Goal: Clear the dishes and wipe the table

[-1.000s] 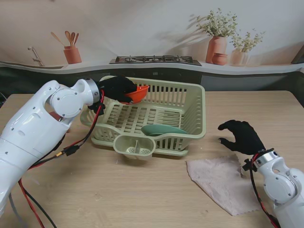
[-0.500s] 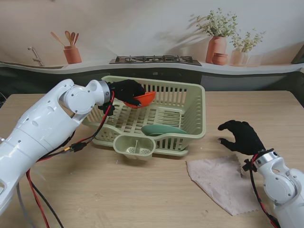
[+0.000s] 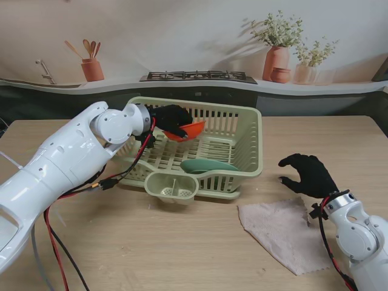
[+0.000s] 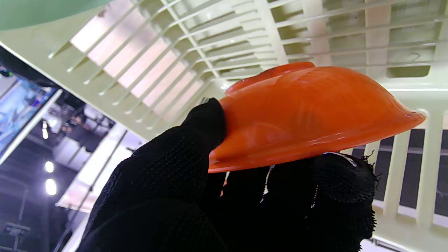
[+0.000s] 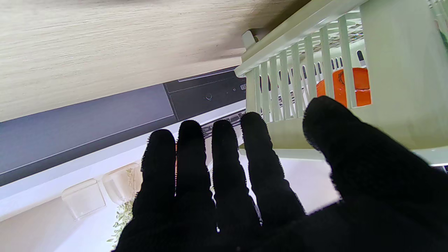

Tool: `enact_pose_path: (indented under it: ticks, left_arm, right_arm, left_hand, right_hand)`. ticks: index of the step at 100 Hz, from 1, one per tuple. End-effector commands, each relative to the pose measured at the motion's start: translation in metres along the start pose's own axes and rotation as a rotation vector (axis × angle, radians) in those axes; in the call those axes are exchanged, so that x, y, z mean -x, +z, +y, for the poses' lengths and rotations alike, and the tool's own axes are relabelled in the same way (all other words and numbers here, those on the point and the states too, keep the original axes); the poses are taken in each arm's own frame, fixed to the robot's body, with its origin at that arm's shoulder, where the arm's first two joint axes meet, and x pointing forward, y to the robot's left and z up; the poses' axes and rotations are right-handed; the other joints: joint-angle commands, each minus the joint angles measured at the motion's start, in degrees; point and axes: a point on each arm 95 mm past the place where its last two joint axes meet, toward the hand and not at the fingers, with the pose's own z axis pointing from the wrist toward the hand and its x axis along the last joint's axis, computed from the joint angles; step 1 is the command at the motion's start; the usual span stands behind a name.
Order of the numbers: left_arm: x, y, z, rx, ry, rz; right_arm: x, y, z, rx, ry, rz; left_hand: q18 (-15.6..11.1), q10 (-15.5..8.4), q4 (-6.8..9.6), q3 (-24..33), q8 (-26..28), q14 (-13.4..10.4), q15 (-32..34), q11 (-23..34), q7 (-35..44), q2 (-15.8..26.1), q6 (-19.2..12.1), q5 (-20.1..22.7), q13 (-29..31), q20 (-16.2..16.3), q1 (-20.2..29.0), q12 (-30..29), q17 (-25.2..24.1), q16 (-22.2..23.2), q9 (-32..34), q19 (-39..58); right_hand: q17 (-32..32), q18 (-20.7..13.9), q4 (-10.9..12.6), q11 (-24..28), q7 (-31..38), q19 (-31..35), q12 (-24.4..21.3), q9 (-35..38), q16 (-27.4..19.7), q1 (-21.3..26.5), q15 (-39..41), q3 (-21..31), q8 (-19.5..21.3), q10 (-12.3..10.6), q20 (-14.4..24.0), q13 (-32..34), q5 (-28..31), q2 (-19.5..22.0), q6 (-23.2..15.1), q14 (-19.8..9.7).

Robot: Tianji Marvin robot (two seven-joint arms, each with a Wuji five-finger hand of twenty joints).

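My left hand [image 3: 170, 120] is shut on an orange bowl [image 3: 189, 130], gripping its rim and holding it tilted inside the pale green dish rack [image 3: 247, 159]. The left wrist view shows the orange bowl [image 4: 308, 112] pinched between thumb and fingers [image 4: 196, 147], well above the rack's slatted floor [image 4: 168, 59]. A green plate [image 3: 209, 165] lies in the rack nearer to me. A pinkish cloth [image 3: 282, 233] lies flat on the table at the right. My right hand [image 3: 310, 173] hovers open just beyond the cloth, fingers [image 5: 224, 164] spread, holding nothing.
The rack has a cutlery cup [image 3: 172, 187] on its near side. A counter at the back carries a stove [image 3: 199, 76], a utensil pot [image 3: 92, 68] and potted plants [image 3: 277, 54]. Red and black cables [image 3: 79, 191] hang from my left arm.
My left arm has carried the orange bowl rightward and lower into the rack, tilting it more. My right hand and the cloth have not moved.
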Motion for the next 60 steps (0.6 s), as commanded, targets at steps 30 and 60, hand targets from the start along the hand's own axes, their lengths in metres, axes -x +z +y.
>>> enact_pose_path:
  ticks: [30,60]
  left_arm:
    - [-0.006,0.016,0.005,0.016,-0.022,0.013]
    - [-0.005,0.022,0.009,0.007,-0.037,0.006]
  right_arm:
    - [0.0,-0.002,-0.005,-0.019,-0.004,-0.004]
    - [0.0,-0.002,-0.005,-0.018,-0.006,-0.002]
  left_hand:
    - [0.5,2.9,1.44,7.7,-0.2,4.1,2.5,0.6,3.3,2.4,-6.8,1.3,3.3,-1.2,6.4,-1.0,-0.7,0.8,0.6,0.3]
    - [0.5,2.7,1.43,7.8,-0.4,4.1,2.2,0.4,3.3,2.3,-7.0,1.3,3.1,-1.2,6.3,-1.0,-0.9,0.6,0.6,0.1]
  right_hand:
    - [-0.8,-2.0,2.5,0.5,0.1,-0.1,0.2,0.4,0.2,0.7,0.4,0.2,-0.2,-0.6,0.8,-0.8,0.3,1.1,0.0,-0.8]
    - [-0.7,-2.1,2.5,0.4,0.1,-0.2,0.2,0.3,0.1,0.7,0.4,0.2,-0.2,-0.6,0.8,-0.9,0.3,1.1,0.0,-0.8]
